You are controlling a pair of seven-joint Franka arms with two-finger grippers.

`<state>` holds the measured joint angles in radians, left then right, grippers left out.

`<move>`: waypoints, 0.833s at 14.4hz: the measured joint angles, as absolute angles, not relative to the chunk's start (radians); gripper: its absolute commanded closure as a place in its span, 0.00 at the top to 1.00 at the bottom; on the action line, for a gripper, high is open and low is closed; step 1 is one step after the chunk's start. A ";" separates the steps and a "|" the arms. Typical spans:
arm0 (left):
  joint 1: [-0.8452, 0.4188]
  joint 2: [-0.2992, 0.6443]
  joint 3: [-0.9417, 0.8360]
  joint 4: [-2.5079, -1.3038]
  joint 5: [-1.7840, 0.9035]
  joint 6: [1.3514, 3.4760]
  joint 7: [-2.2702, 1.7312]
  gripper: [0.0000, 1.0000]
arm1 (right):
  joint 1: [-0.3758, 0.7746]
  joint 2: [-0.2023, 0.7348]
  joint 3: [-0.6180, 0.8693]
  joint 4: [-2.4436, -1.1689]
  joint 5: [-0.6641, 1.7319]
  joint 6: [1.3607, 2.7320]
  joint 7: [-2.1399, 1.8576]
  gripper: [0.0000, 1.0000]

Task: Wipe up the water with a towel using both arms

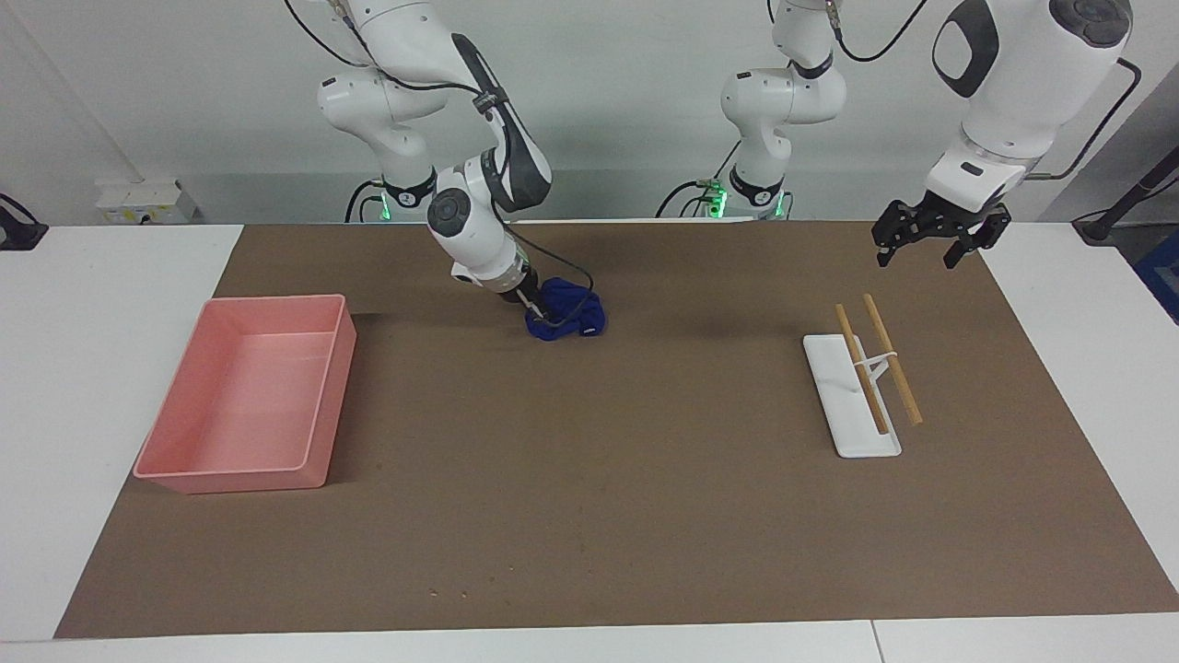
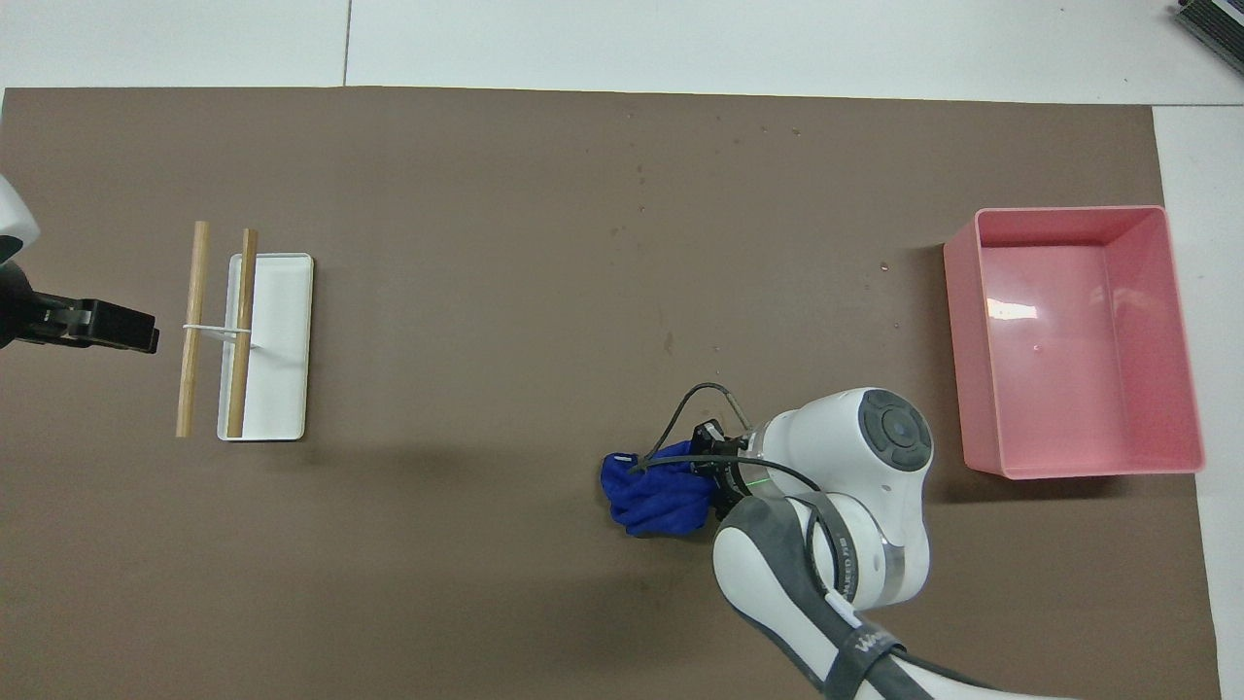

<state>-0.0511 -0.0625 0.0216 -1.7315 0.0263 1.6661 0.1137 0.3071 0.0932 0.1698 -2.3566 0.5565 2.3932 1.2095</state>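
Right tool: lowered at a slant onto the towel, its tips sunk in the cloth at the edge toward the right arm's end of the surface; how wide the fingers stand cannot be told, since folds and the wrist hide them in both views.
Right arm: reaches out from its base and bends down to the towel; a black cable loops from the wrist over the cloth.
Towel: royal-blue wrinkled lump on the brown surface, in the part near the robots, about midway along it and somewhat toward the right arm's end, touching the right tool.
Left tool: raised in the air over the left arm's end of the brown surface, beside the chopsticks; fingers spread apart, holding nothing; this arm waits.
Pink tray: rectangular, open-topped bin at the right arm's end of the surface, well apart from the towel; nothing visible in it but a glossy sheen on the floor.
White tray: narrow, shallow and flat, toward the left arm's end of the surface, well apart from the towel.
Chopsticks: two wooden sticks side by side joined by a white band; both are held up above the surface, one over the white tray, the other just beside it.
Droplets: a few small specks on the brown surface, farther from the robots than the towel.
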 measured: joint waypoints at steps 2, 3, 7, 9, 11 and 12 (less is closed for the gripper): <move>-0.051 -0.063 0.024 -1.732 0.026 1.666 0.114 1.00 | 0.241 0.093 0.167 -2.358 0.554 2.393 1.133 0.00; -0.051 -0.063 0.024 -1.732 0.026 1.666 0.114 1.00 | 0.211 0.092 0.166 -2.358 0.553 2.393 1.096 0.00; -0.051 -0.063 0.024 -1.732 0.026 1.666 0.114 1.00 | 0.147 0.086 0.163 -2.353 0.550 2.393 1.048 0.00; -0.051 -0.064 0.025 -1.731 0.026 1.666 0.114 1.00 | 0.148 0.062 0.163 -2.338 0.550 2.392 1.059 0.00; -0.051 -0.069 0.025 -1.730 0.021 1.666 0.114 1.00 | 0.136 0.000 0.163 -2.303 0.550 2.343 1.096 0.00; -0.051 -0.070 0.025 -1.728 0.012 1.666 0.114 1.00 | 0.110 -0.038 0.163 -2.281 0.550 2.297 1.110 0.00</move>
